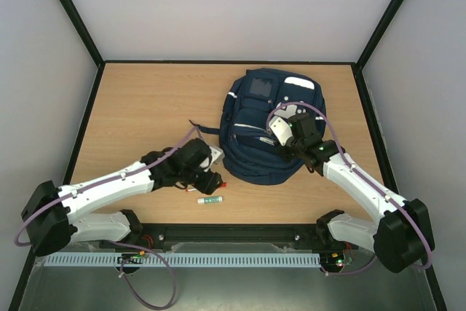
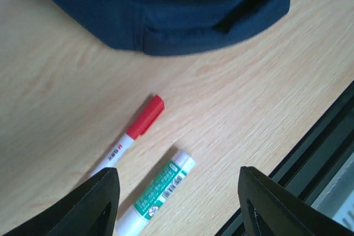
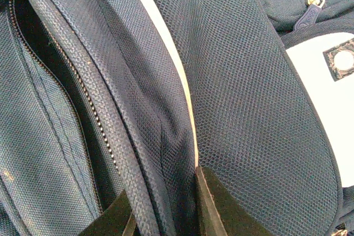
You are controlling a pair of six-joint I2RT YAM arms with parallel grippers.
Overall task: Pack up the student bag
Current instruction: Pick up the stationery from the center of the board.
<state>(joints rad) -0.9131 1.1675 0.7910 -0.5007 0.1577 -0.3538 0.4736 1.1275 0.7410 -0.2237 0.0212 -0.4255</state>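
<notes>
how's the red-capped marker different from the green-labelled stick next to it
The marker is slimmer, white with a red cap; the green stick is thicker, with a barcode label. The marker lies nearer the student bag, the stick nearer the table edge. Both lie flat, roughly parallel.

Red-capped marker [image 2: 130,133] and green-labelled glue stick [image 2: 157,192] — side by side on the wooden table [image 2: 55,81].

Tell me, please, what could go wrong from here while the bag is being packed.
1. The left gripper has open jaws straddling the glue stick, but the red-capped marker runs right up to one finger. Closing might clip both or flick one away.
2. The right gripper pinches only a narrow fold of the student bag beside the zip. The fabric could slip out and the opening sag shut.
</notes>
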